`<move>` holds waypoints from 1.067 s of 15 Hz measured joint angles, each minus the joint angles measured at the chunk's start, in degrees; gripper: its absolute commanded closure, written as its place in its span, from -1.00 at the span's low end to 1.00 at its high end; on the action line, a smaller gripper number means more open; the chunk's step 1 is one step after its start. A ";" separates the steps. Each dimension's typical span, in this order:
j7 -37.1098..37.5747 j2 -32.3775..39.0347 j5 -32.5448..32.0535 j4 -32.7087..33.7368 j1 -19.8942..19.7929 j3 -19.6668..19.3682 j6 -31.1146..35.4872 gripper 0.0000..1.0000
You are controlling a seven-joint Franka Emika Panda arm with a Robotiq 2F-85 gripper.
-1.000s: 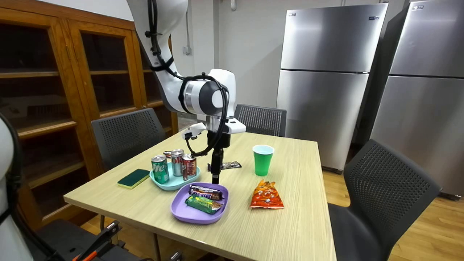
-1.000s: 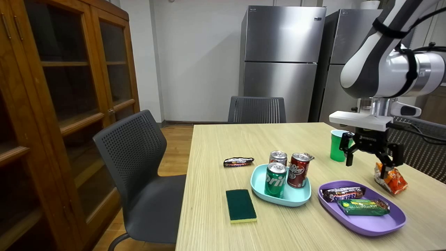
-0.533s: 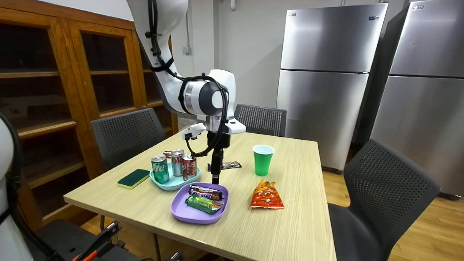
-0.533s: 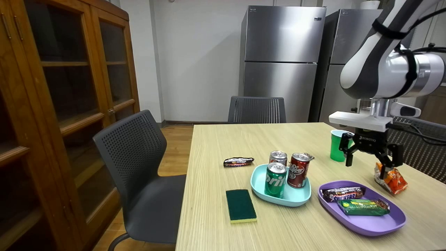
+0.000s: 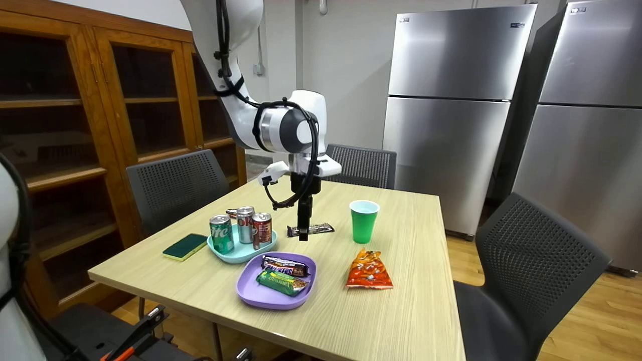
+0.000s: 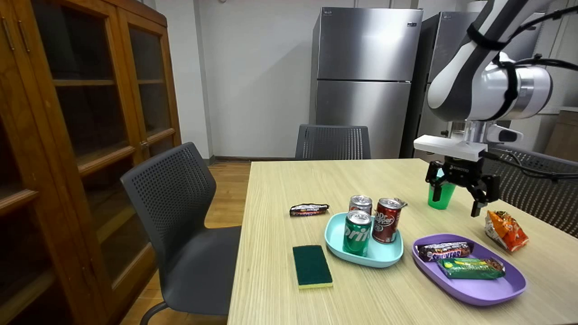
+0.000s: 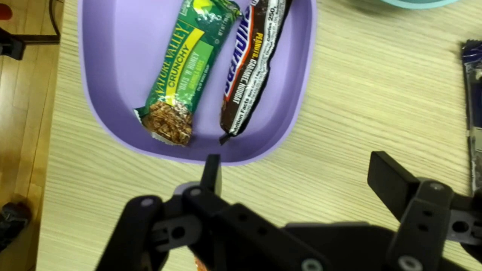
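My gripper [image 7: 297, 165] is open and empty, its jaws wide apart, above the bare table beside a purple plate [image 7: 116, 56]. It also shows in both exterior views [image 5: 303, 236] [image 6: 456, 203]. The plate holds a green Nature Valley bar [image 7: 180, 67] and a brown Snickers bar [image 7: 252, 67], side by side. A dark wrapped bar [image 5: 321, 228] lies on the table behind the gripper; part of a bar [image 7: 475, 94] shows at the right edge of the wrist view. An orange snack bag [image 6: 508, 231] and a green cup [image 6: 443, 196] stand near the gripper.
A teal plate [image 6: 333, 234] holds a green Sprite can [image 6: 356, 234], a Dr Pepper can [image 6: 387, 221] and a silver can [image 6: 361, 204]. A green and yellow sponge [image 6: 311, 266] and another wrapped bar [image 6: 309, 209] lie nearby. Chairs stand round the table [image 5: 411, 311].
Over the last half second my gripper has risen a little and moved away from the purple plate, toward the wrapped bar in an exterior view. It stays open. The objects have not moved.
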 measured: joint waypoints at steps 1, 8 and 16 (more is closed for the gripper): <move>0.00 1.11 0.36 1.44 0.00 0.23 0.00 -1.00; 0.00 10.02 1.77 12.82 0.17 2.40 -0.07 -1.00; -0.03 17.42 1.77 23.19 1.57 3.67 -3.11 -1.00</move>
